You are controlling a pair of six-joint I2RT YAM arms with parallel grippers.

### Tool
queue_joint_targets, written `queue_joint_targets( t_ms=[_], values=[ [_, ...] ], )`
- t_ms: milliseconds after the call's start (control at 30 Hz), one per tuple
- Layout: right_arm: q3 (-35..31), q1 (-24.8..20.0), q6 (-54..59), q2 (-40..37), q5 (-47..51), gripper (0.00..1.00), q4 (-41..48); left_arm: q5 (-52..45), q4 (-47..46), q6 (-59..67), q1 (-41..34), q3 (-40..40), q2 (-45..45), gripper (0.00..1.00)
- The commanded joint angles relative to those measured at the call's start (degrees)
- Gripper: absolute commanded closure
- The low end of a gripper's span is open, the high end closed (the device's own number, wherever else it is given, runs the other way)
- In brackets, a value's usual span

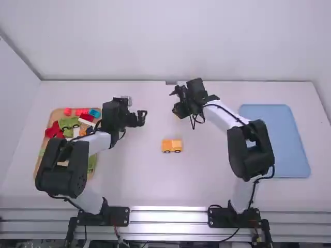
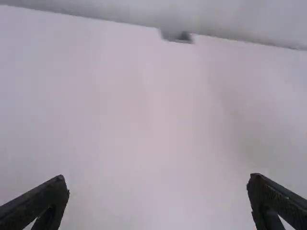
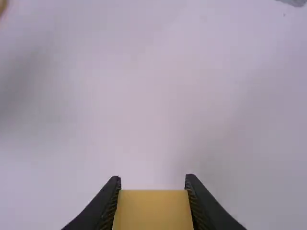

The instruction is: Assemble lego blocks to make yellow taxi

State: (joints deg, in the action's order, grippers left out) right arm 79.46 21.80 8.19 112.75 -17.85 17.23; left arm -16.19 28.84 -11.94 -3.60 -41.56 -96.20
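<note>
plainly, the right tool point(image 1: 178, 109) gripped 1 yellow block point(image 3: 152, 210) while the left tool point(image 1: 141, 118) stood spread, and a yellow wheeled piece point(image 1: 172, 145) sat on the bench point(image 1: 139, 181).

Robotics lab: white table point(image 1: 145, 191), two mounted arms, trailing cables, metal rail point(image 1: 168, 216), plain white walls point(image 1: 170, 41) behind.

Your yellow block point(image 3: 153, 211) looks like smooth, matt plastic, and so do the small toy vehicle point(image 1: 172, 146) and the blue tray point(image 1: 276, 142). You have a smooth, matt table point(image 1: 137, 170), edged with metal rails point(image 1: 168, 216) that shine under the light, while your tan tray point(image 1: 51, 117) looks like wood.
</note>
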Motion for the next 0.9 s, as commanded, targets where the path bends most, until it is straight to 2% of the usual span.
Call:
queue_joint_targets(
  t_ms=[0,133,167,267,333,367,500,533,633,733,767,867],
  values=[
    [1.5,1.3,2.6,-2.2,4.2,0.88,2.3,12.7,0.2,1.3,0.0,-0.2,0.4,0.01],
    [1.6,2.8,5.3,-1.6,4.2,0.86,4.2,18.8,0.4,3.6,0.4,-0.2,2.3,0.01],
    [1.6,3.3,5.4,-1.5,4.3,0.80,4.6,18.8,-0.6,5.5,0.1,-0.2,3.8,0.01],
    [1.6,4.3,6.1,-1.5,4.3,0.81,5.5,19.9,-5.0,7.6,-0.1,-0.2,8.6,0.01],
    [1.6,5.3,7.7,-1.5,4.3,0.81,6.0,23.0,-10.5,6.7,-0.1,-0.2,14.1,0.01],
    [1.6,6.5,9.0,-1.5,4.4,0.81,5.7,26.9,-16.3,5.4,0.2,-0.2,19.9,0.01],
    [2.0,8.5,11.8,-1.5,4.2,0.81,6.0,31.8,-24.4,3.0,0.2,-0.1,28.0,0.01],
    [3.0,9.7,13.5,-1.3,4.2,0.82,7.6,35.2,-28.9,0.9,-0.1,0.0,33.0,0.01],
    [5.3,11.9,16.9,-0.1,4.3,0.82,10.6,38.0,-32.9,-0.7,-0.2,1.4,40.2,0.01],
    [9.3,14.2,20.1,3.0,4.2,0.83,13.8,38.2,-33.0,-0.7,0.0,6.5,50.1,0.01],
    [9.8,14.4,20.6,3.5,4.2,0.83,14.3,38.2,-33.0,-0.7,0.1,6.8,50.5,0.01],
    [15.8,16.4,24.3,8.5,4.2,0.84,20.6,38.4,-32.9,-0.7,0.8,12.3,59.6,0.01]
  ],
)
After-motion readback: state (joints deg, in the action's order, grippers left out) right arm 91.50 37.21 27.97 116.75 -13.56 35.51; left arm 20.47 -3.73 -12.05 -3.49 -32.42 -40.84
